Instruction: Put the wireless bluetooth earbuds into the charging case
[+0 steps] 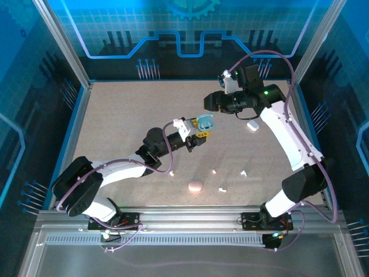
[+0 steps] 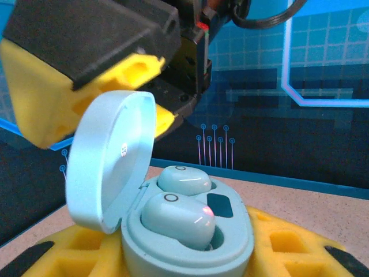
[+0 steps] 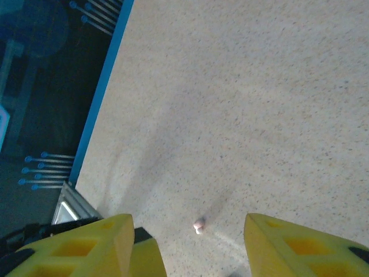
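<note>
Two light-blue earbuds [image 2: 176, 216], smooth and glossy, lie in the wells of the pebble-round charging case [image 2: 190, 251], its lid [image 2: 109, 156] hinged up. The nearer bud looks slightly proud, so a light, square press should seat it. The left gripper [image 1: 202, 129] clamps the case above the middle of the speckled table [image 1: 127, 115]. The right gripper [image 3: 196, 251] hangs beside it, fingers spread and empty.

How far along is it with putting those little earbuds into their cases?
Done: two light blue earbuds sit in the open light blue case. In hand: the left tool holds that case while the open right tool is at its lid. Left: a white case and a pink case lie on the table with small loose earbuds around them.
</note>
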Action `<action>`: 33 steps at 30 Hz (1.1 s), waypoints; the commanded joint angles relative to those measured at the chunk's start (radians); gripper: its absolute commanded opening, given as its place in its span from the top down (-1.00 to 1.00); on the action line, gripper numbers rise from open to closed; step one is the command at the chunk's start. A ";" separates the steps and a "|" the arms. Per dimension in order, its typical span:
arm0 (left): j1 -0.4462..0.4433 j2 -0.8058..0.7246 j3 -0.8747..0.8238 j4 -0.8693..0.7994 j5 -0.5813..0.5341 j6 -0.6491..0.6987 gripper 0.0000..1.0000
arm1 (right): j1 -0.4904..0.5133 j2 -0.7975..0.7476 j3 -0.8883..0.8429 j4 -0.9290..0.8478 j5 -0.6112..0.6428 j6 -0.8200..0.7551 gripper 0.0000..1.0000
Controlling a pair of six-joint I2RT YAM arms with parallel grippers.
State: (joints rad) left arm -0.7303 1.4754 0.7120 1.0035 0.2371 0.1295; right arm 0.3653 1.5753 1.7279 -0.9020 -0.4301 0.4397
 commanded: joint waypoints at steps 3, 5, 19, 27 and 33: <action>0.007 -0.032 0.046 0.010 0.013 -0.050 0.28 | -0.023 -0.050 -0.048 -0.073 -0.177 -0.082 -0.09; 0.013 -0.032 0.050 0.013 0.015 -0.067 0.28 | -0.040 -0.079 -0.098 -0.052 -0.228 -0.077 -0.09; 0.039 -0.012 0.080 0.028 0.104 -0.149 0.24 | -0.115 -0.167 -0.409 0.265 -0.629 0.132 -0.17; 0.046 0.000 0.090 0.027 0.145 -0.172 0.21 | -0.116 -0.158 -0.459 0.346 -0.643 0.191 0.25; 0.047 0.006 0.090 -0.068 0.108 -0.116 0.09 | -0.121 -0.168 -0.471 0.368 -0.598 0.211 0.60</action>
State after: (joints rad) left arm -0.6834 1.4746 0.7582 0.9546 0.3557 -0.0177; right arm 0.2474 1.4132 1.2797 -0.5552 -1.0500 0.6342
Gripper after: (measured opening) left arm 0.448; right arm 0.305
